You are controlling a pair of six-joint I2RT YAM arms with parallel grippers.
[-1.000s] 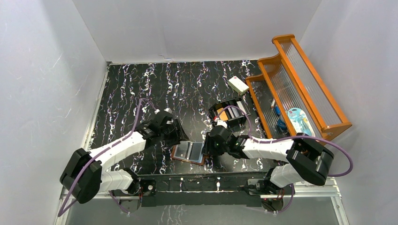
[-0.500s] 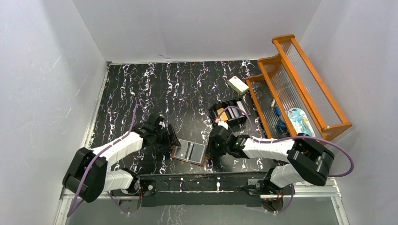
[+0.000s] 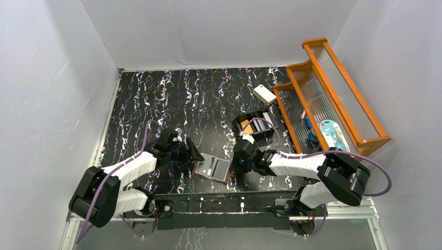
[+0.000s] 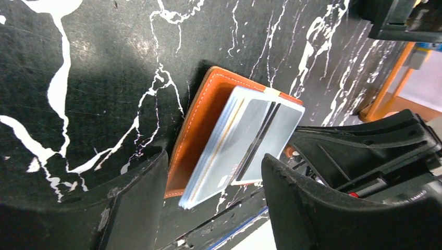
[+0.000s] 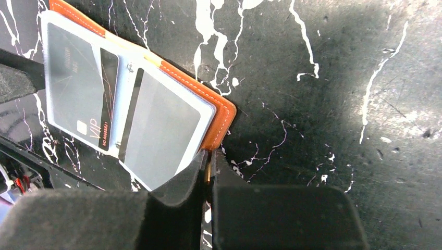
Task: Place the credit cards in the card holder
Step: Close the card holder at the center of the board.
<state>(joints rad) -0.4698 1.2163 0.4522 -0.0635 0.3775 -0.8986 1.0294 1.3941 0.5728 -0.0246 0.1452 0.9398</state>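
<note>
The card holder (image 3: pixel 212 167) lies open near the table's front edge, brown leather (image 4: pixel 200 120) with pale sleeves. Two grey credit cards sit in its sleeves, one marked VIP (image 5: pixel 78 88) and a plainer one (image 5: pixel 156 125). More credit cards, one of them orange (image 3: pixel 245 125), stand in a black box (image 3: pixel 255 124). My left gripper (image 3: pixel 196 154) hangs open just left of the holder; in the left wrist view its fingers (image 4: pixel 135 208) frame the holder's corner, one touching its left edge. My right gripper (image 5: pixel 209 169) is pinched on the holder's right leather edge (image 5: pixel 221 122).
A white block with a red mark (image 3: pixel 264 94) lies behind the black box. An orange wooden rack (image 3: pixel 333 94) with ribbed panels and small items fills the right side. White walls enclose the marbled black table (image 3: pixel 156 104).
My left gripper has come down to the holder's left edge and opened wider. The right gripper has closed onto the holder's right edge.
</note>
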